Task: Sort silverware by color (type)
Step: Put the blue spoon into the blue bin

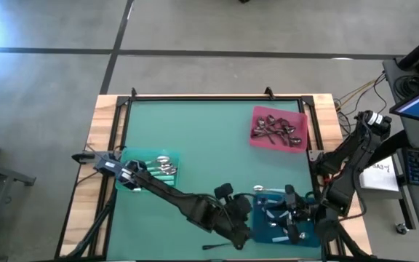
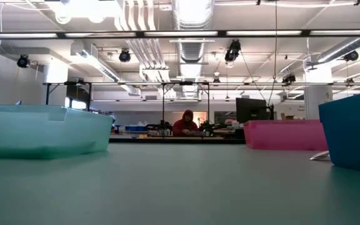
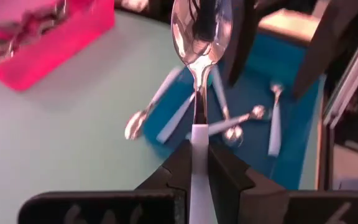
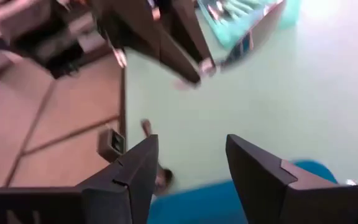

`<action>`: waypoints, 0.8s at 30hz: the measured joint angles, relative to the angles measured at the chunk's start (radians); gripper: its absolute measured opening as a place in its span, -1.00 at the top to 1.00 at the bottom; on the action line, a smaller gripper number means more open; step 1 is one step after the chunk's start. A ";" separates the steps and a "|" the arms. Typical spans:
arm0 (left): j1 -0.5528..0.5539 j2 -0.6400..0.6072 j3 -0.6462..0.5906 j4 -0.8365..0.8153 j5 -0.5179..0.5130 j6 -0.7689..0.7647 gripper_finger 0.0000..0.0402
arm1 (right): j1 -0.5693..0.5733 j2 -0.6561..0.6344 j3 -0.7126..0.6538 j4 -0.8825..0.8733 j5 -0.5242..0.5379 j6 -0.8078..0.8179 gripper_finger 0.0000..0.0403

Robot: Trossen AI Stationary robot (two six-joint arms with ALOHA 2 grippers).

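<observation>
My left gripper (image 3: pixel 197 163) is clamped on a pale-blue-handled spoon (image 3: pixel 199 74), the flat pale handle pinched between its two dark fingers and the shiny bowl standing out ahead of them. From above I see that gripper (image 1: pixel 240 212) at the near edge of the table, just beside the blue tray (image 1: pixel 262 227), with the arm stretching back across the green mat toward the teal tray (image 1: pixel 145 157).

My right gripper (image 4: pixel 191 168) hangs with its fingers partly open and nothing between them. From overhead it sits over the blue tray (image 1: pixel 291 211), close to the left one.

Past the held spoon, the left wrist camera shows the blue tray (image 3: pixel 297 143) with several more pale-blue-handled spoons (image 3: pixel 273 121) lying in it at mixed angles. One spoon (image 3: pixel 146 115) lies half out, its bowl on the green table surface and its handle across the tray's edge.

Farther out, the pink tray (image 1: pixel 262 140) sits toward the far right of the table and holds a tangle of dark metal spoons (image 1: pixel 276 128). The teal tray on the left holds spoons with teal-green handles (image 1: pixel 164 169).

At table height I see the teal tray (image 2: pixel 42 128), the pink tray (image 2: pixel 283 134) and the blue tray's wall (image 2: pixel 352 131), and a person in red (image 2: pixel 186 124) sits far back in the room.
</observation>
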State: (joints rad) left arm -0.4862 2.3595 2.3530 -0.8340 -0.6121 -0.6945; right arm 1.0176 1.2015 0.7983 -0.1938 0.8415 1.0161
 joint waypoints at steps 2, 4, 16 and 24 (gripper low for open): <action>-0.003 0.002 -0.001 0.049 -0.044 0.012 0.92 | -0.004 0.000 -0.018 0.091 0.016 -0.055 0.06; -0.004 0.001 -0.001 0.084 -0.090 0.015 0.92 | -0.004 0.000 -0.023 0.151 0.049 -0.107 0.02; -0.011 0.019 -0.012 0.214 -0.109 0.050 0.92 | -0.022 0.000 -0.022 0.244 0.182 -0.219 -0.01; -0.013 0.029 -0.013 0.290 -0.097 0.108 0.92 | -0.051 0.000 -0.021 0.260 0.181 -0.256 0.06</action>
State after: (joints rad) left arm -0.4988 2.3886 2.3402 -0.5443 -0.7087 -0.5867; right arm 0.9668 1.2011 0.7769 0.0657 1.0223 0.7597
